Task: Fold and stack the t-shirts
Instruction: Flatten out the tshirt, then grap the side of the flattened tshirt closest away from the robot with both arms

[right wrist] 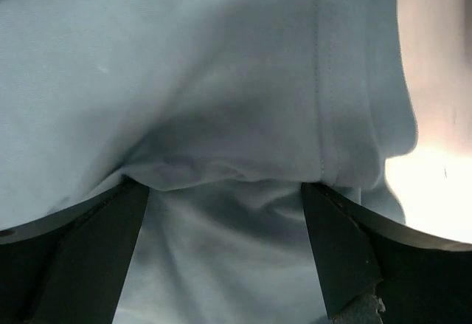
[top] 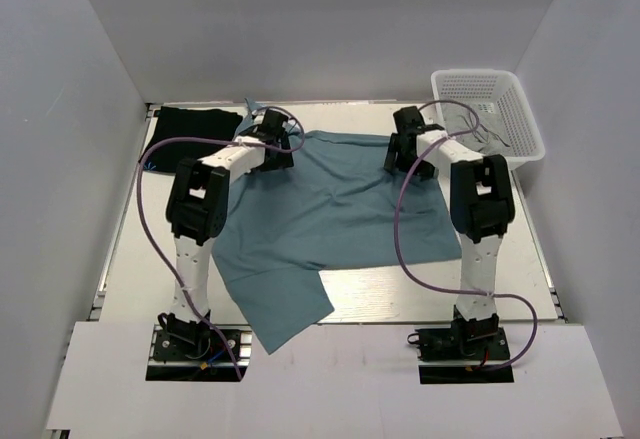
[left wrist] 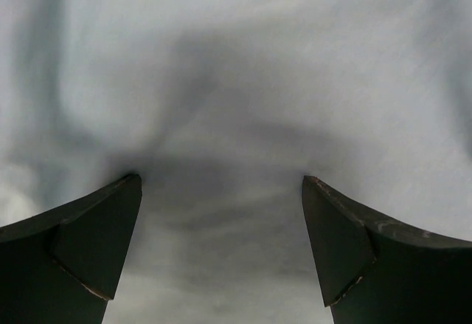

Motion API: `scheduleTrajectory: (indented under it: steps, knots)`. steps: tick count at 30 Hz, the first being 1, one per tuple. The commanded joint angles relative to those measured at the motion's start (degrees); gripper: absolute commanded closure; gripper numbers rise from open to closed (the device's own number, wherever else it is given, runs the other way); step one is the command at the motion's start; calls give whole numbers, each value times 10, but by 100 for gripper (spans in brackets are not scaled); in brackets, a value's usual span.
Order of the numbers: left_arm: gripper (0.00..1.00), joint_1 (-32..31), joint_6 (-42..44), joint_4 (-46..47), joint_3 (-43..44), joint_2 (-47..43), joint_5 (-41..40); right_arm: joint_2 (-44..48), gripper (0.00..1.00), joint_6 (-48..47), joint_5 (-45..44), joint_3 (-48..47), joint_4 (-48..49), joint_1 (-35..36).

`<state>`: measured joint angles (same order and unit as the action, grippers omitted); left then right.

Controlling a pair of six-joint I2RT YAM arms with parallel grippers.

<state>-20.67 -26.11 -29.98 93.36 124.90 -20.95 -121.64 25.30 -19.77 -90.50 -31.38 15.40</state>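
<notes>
Dusty teal-blue cloth t-shirt (top: 330,209) lies spread flat mid-table, far edge up near the back wall. A near-left flap runs down to the front lip of the pale table (top: 430,289).

Left gripper (top: 268,144) sits on the shirt's far-left corner and the right gripper (top: 405,149) on the far-right part. Both are released, jaws wide, nothing clamped.

In the left wrist view the left gripper (left wrist: 221,184) is tips-down on the teal shirt (left wrist: 236,80), with cloth dimpled and creased between the tips. No shirt edge shows there.

In the right wrist view the right gripper (right wrist: 225,187) straddles a raised fold of the shirt (right wrist: 184,66). A stitched hem runs down just right of centre, and bright bare tabletop (right wrist: 435,117) lies past the cloth's right edge.

Open room: a bare strip along the near-right of the table and a narrow margin right of the shirt.

Obstacles:
- Black cloth t-shirt (top: 195,124) lies folded flat in the far-left corner, just beside the left gripper; I can't tell if it touches the teal one.
- White perforated plastic basket (top: 530,139) sits in the far-right corner, near the right arm's elbow.
- Purple cables (top: 150,174) loop off both arms.
- Walls close in on three sides.
</notes>
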Motion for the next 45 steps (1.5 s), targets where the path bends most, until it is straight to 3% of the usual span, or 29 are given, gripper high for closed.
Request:
scheduleTrajectory:
  steps: [1, 5, 8, 13, 16, 20, 21, 22, 27, 32, 34, 38, 39, 42, 45]
  knots:
    - [0, 10, 42, -17, 77, 51, -16, -71, 10, 5, -46, -79, -25, -11]
    - [0, 24, 67, -17, 146, 109, -24, -123, 10, -38, -7, -164, -9, -22]
    - [0, 30, 96, -1, 183, 122, -2, -105, 10, -87, 13, -170, 35, -16]
    - [0, 35, 122, -22, 234, 112, 26, -37, 10, -117, 27, -173, 57, -16]
    - [0, 30, 121, -53, 234, 64, 26, 44, 10, -112, 31, -122, 61, -12]
    - [0, 13, 68, -74, 143, -53, 64, 152, 10, -43, 32, -1, 96, -15]
    - [0, 13, 53, -74, 73, -82, 84, 191, 10, -32, 35, 24, 101, -14]
    - [0, 8, 8, -82, -8, -146, 124, 240, 10, -7, 42, 128, 125, -14]
    - [0, -51, -74, -39, -288, -364, 182, 316, 10, 26, 118, 257, 162, -13]
    - [0, -155, -141, -87, -462, -533, 203, 380, 10, 39, 114, 347, 160, -12]
    - [0, -196, -184, -87, -500, -574, 239, 419, 10, 40, 126, 376, 172, -14]
    - [0, -320, -264, -139, -529, -551, 247, 470, 10, 41, 134, 429, 190, -14]
    - [0, -369, -275, -147, -521, -542, 247, 489, 10, 42, 132, 438, 190, -15]
    - [0, -441, -313, -184, -484, -499, 214, 511, 10, 44, 129, 450, 187, -15]
    - [0, -472, -337, -225, -454, -454, 192, 518, 10, 40, 129, 460, 186, -14]
